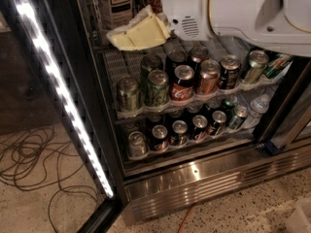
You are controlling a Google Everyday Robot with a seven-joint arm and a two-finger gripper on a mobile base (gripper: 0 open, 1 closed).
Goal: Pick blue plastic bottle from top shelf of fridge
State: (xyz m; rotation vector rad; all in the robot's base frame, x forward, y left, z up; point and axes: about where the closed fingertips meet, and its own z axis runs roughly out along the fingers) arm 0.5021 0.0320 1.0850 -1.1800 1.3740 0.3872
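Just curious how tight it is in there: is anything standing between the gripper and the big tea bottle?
Nothing visible does. The gripper sits right against the lower part of the blue plastic bottle, with no can or other bottle between them. The cans stand on the racks below.

You have the pale-yellow gripper (pixel 119 39) just beside the blue plastic bottle (pixel 114 11), its label pale with a dark box; white arm (pixel 233 8), red Coca-Cola can (pixel 182 85), ribbed steel low on the fridge (pixel 218 183).
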